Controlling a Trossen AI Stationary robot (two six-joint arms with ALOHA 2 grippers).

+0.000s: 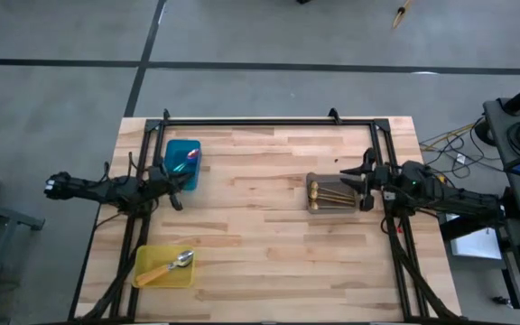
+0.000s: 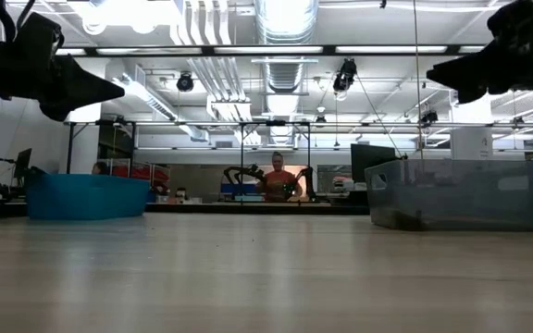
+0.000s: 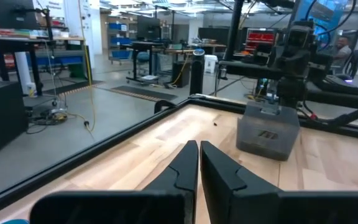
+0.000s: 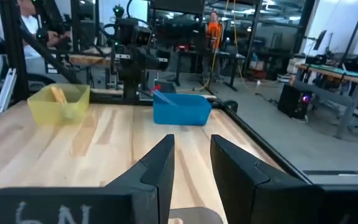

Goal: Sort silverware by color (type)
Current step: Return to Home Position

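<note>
The teal tray (image 1: 182,164) holds a light blue and pinkish-purple spoon (image 1: 186,162). An orange-handled silver spoon (image 1: 171,265) lies in the yellow tray (image 1: 163,267). Thin gold spoons (image 1: 330,191) lie in the grey tray (image 1: 332,193). My left gripper (image 1: 177,200) hovers shut just near of the teal tray, its fingertips (image 3: 197,149) closed together. My right gripper (image 1: 356,187) hangs open over the grey tray's right end, with a clear gap between its fingers (image 4: 191,149). In the low view both grippers (image 2: 72,85) (image 2: 475,72) are raised well above the tabletop.
A black frame rail (image 1: 269,121) runs along the table's far edge and down both sides. Bare wood (image 1: 260,235) lies between the three trays. The low view shows the teal tray (image 2: 86,196) and grey tray (image 2: 461,194) standing on the table, and a person (image 2: 278,180) far behind.
</note>
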